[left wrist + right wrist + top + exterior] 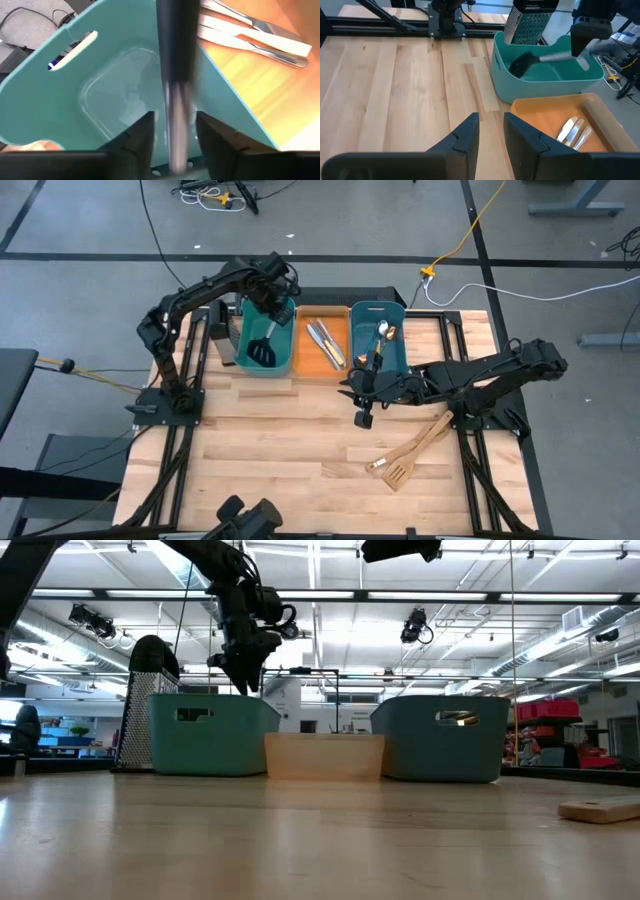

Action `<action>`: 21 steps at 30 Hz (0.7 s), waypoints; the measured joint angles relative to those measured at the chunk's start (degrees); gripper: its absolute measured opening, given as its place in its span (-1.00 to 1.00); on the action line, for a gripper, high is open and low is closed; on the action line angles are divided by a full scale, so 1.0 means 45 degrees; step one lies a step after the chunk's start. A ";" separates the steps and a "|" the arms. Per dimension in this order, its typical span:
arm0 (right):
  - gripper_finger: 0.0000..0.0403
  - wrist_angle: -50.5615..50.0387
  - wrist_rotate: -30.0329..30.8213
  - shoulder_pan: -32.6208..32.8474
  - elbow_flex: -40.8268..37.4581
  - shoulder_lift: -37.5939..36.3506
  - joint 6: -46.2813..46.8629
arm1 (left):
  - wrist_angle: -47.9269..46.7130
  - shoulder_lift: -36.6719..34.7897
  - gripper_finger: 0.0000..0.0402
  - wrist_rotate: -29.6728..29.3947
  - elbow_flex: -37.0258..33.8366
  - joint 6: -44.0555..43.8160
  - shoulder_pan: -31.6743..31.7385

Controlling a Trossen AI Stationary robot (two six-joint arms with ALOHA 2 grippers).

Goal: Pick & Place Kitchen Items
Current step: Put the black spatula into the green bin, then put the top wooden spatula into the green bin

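Observation:
My left gripper (pixel 275 310) hangs open over the left teal bin (pixel 245 358). The silver handle (pixel 175 100) of the black slotted spatula (pixel 262 352) stands between its fingers with a thin gap on each side. The spatula's head (pixel 522 64) is down inside the bin. My right gripper (pixel 348 392) is open over bare table in front of the right teal bin (pixel 395 358) and touches nothing. Silver knives (pixel 325 345) lie in the orange bin (pixel 310 360). Spoons (pixel 384 330) lie in the right teal bin. Two wooden spatulas (pixel 410 452) lie on the table.
The three bins stand side by side along the table's far edge. A metal grater (pixel 530 20) stands upright just left of the left teal bin. The wooden table (pixel 280 440) is bare in the middle and on the near left.

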 joint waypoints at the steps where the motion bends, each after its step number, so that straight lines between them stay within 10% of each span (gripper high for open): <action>1: -0.51 -0.0005 0.0000 0.0000 0.0000 0.0000 -0.0014 | 0.0046 0.0001 -0.18 -0.0042 0.0000 0.0011 0.0007; 15: -0.51 -0.0407 0.0000 0.0000 0.0000 0.0000 0.0120 | 0.0595 -0.0003 -0.10 -0.0156 0.0000 0.0794 -0.0035; 21: -0.51 -0.3088 -0.0215 0.0005 0.0000 0.0000 0.1701 | 0.0675 -0.0042 -0.12 0.2183 0.0000 0.1574 -0.0361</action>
